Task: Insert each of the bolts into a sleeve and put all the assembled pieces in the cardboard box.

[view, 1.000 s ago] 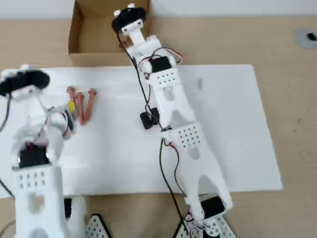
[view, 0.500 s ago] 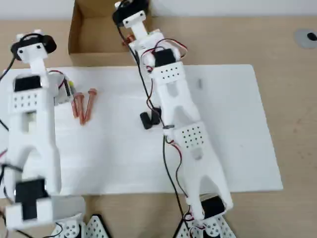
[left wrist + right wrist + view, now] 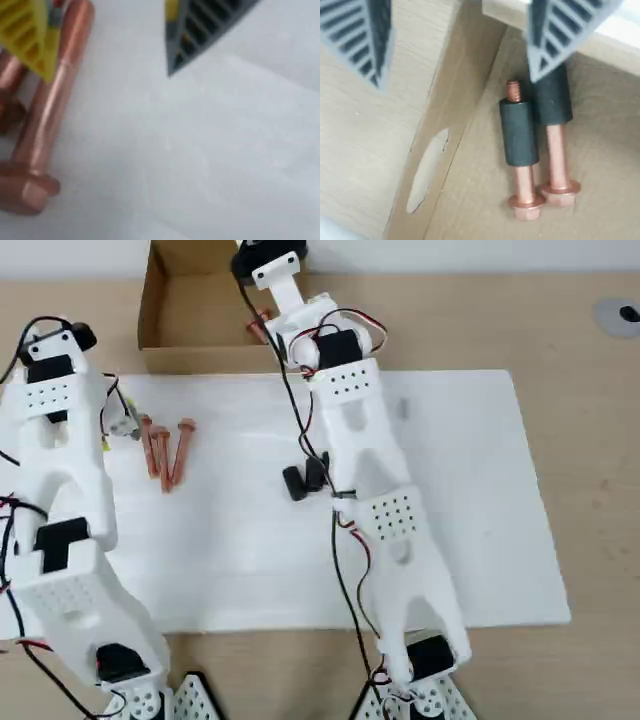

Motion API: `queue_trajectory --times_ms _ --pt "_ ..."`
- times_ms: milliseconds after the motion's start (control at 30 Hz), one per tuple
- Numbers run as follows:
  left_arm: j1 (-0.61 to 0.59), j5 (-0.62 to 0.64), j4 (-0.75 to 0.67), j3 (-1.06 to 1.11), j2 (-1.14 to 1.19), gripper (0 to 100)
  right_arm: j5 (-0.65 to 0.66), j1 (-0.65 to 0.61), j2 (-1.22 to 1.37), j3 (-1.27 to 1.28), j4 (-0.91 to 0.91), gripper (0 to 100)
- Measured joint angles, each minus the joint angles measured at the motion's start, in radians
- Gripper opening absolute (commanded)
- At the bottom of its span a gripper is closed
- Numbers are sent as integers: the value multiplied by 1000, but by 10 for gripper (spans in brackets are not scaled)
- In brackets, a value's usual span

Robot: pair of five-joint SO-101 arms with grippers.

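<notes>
Three copper bolts [image 3: 165,448] lie side by side on the white foam board [image 3: 450,500]. My left gripper [image 3: 124,426] sits just left of them, open; in the left wrist view the left gripper [image 3: 109,75] shows its yellow finger [image 3: 25,35] over one bolt [image 3: 45,115], with nothing held. Black sleeves [image 3: 303,480] rest mid-board beside the right arm. My right gripper [image 3: 262,328] hangs over the cardboard box [image 3: 152,310]; in the right wrist view the right gripper [image 3: 459,82] is open above two assembled pieces [image 3: 520,145] lying on the box floor.
The right arm stretches diagonally across the board's middle with its cables trailing near the sleeves. The board's right half is bare. A small grey disc [image 3: 618,316] sits on the wooden table at the far right.
The left arm has unfolded and swung back to the left, its gripper now down beside the bolts. The right arm has shifted slightly right at the box.
</notes>
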Motion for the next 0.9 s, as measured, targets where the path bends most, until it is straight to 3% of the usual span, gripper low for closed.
queue_trajectory --times_ms 500,900 --pt "52 138 -95 0 20 160 0 0 0 0 0 221" --pt "52 149 -212 8 132 125 0 0 0 0 0 221"
